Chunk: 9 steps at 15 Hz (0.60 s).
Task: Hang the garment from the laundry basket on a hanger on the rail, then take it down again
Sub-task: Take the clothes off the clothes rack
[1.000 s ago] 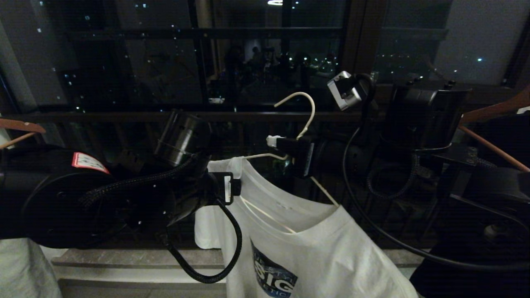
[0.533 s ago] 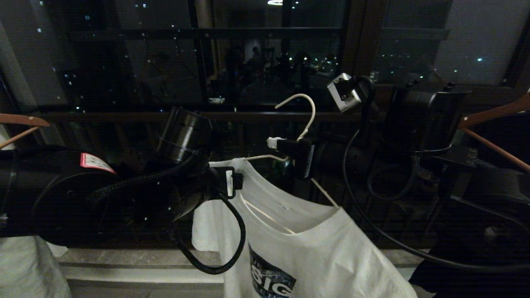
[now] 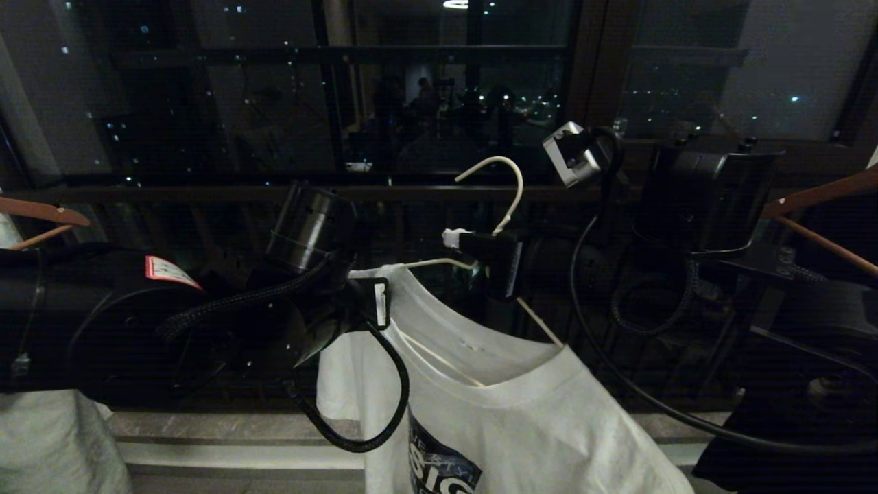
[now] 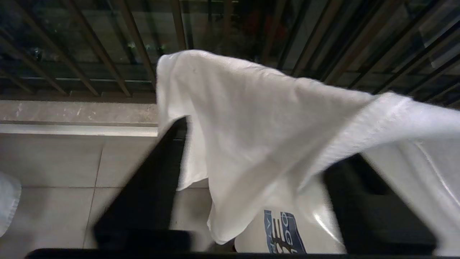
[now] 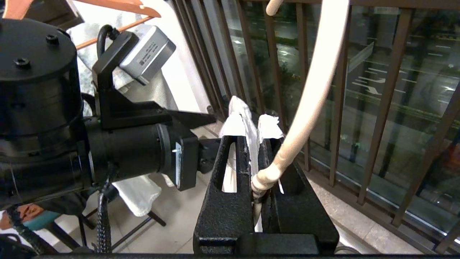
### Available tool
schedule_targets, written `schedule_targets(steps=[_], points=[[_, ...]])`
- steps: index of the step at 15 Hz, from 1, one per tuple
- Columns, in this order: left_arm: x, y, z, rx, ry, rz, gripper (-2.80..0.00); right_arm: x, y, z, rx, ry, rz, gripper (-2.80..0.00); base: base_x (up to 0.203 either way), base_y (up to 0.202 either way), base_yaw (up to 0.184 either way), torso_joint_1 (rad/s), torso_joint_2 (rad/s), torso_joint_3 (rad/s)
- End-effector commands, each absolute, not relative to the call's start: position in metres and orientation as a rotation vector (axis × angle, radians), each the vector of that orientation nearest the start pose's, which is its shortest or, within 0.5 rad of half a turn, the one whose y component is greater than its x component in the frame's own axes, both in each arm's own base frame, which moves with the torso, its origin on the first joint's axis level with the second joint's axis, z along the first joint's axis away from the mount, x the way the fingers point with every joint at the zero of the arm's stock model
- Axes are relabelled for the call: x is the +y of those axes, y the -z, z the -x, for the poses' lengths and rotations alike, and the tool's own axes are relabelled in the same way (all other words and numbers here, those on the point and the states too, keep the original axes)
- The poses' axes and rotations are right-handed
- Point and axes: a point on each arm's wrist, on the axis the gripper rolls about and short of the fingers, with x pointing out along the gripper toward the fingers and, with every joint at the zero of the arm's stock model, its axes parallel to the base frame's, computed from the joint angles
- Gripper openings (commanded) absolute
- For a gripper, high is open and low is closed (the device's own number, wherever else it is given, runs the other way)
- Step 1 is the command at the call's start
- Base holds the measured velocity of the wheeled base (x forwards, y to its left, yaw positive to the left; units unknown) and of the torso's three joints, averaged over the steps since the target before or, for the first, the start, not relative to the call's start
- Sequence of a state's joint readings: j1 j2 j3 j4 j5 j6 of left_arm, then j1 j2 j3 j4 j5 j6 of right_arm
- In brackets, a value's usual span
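While R end effector (image 5: 257, 151) clamps hanger (image 3: 504, 199), garment (image 3: 521, 412) hangs below.

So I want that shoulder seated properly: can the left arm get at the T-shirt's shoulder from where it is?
Probably yes: the left end effector already straddles the T-shirt shoulder fold, one finger on each side, nothing between.

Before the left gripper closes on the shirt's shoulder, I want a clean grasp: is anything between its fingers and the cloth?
Nothing visible. In the left wrist view the left gripper straddles the T-shirt shoulder, cloth draped directly between the fingers. The right gripper clamps the hanger neck.
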<state>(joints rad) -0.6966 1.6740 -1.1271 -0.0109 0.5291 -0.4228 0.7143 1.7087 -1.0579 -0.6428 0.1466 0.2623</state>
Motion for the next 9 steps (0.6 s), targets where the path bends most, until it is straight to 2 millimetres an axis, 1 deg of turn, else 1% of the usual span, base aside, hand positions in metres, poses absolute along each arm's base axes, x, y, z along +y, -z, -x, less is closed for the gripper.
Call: schedule_targets(steps=[1, 4, 6, 7, 9], points=[[-0.187, -0.221, -0.242, 0.463, 0.063, 0.108, -2.80, 0.217, -0.252, -0.246, 0.115, -0.855, -0.247, -2.80, 0.000, 0.000, 0.000, 0.000, 0.00, 0.000], [-0.180, -0.224, -0.246, 0.451, 0.038, 0.121, -2.80, 0.216, -0.253, -0.245, 0.110, -0.856, -0.247, -2.80, 0.000, 0.000, 0.000, 0.000, 0.00, 0.000], [-0.177, -0.234, -0.255, 0.420, 0.015, 0.183, -2.80, 0.215, -0.250, -0.244, 0.102, -0.858, -0.195, -2.80, 0.000, 0.000, 0.000, 0.000, 0.00, 0.000], [-0.176, -0.235, -0.260, 0.416, -0.005, 0.226, -2.80, 0.216, -0.245, -0.244, 0.104, -0.859, -0.161, -2.80, 0.000, 0.000, 0.000, 0.000, 0.00, 0.000], [-0.169, -0.238, -0.270, 0.406, -0.033, 0.255, -2.80, 0.216, -0.244, -0.245, 0.107, -0.856, -0.154, -2.80, 0.000, 0.000, 0.000, 0.000, 0.00, 0.000]])
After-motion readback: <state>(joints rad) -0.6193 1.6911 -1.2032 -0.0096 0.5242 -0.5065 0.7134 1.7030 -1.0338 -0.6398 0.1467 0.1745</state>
